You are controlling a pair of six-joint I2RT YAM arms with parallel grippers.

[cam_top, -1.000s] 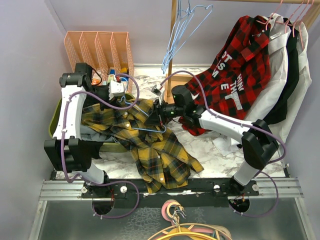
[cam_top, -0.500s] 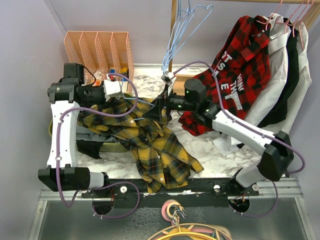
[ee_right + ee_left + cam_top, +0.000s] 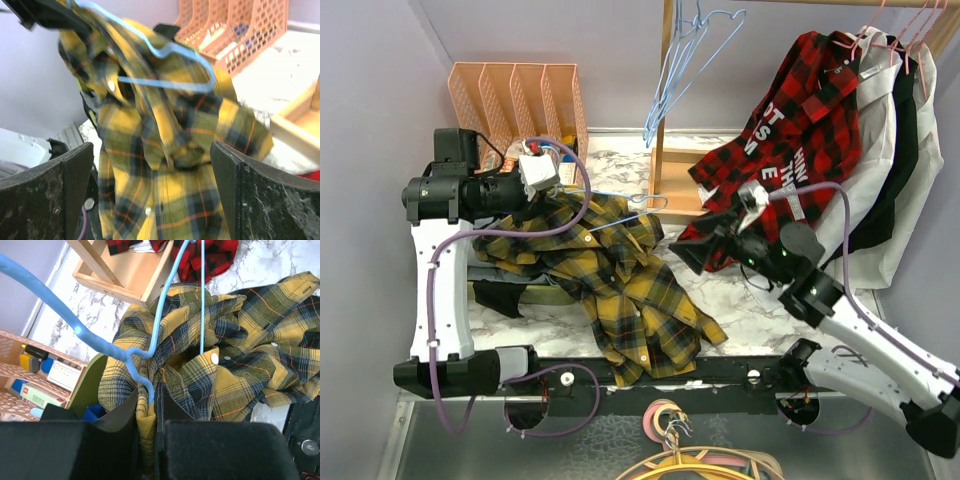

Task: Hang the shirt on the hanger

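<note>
**Shirt and hanger pinched together by the left arm, right arm spread and apart**

Left wrist view: The left gripper (image 3: pixel 148 412) is pressed together on a fold of the shirt (image 3: pixel 250 355), and the lower end of the blue hanger (image 3: pixel 75 329) is caught in the same pinch. The wire is seen running up and away from the jaws, one strand passing into the neck opening beside a white button. Behind the cloth, a wooden box (image 3: pixel 130 270) is seen on the marble table (image 3: pixel 65 325).

Right wrist view: The right gripper (image 3: pixel 150 165) is spread wide, with nothing between its fingers (image 3: pixel 50 185). The shirt is framed in the gap but is not touched; it is seen hanging from above, with the hanger's wire loop showing at its top. An orange file rack (image 3: pixel 235 30) is seen behind.

Top view: The shirt's collar end is held up at the left gripper, near the file rack, while the rest is draped down and spread across the table in front of the arms. One shoulder end of the hanger is seen jutting out to the right of the raised cloth. The right gripper is held apart from the shirt, in front of a red plaid shirt (image 3: pixel 790 130).
</note>
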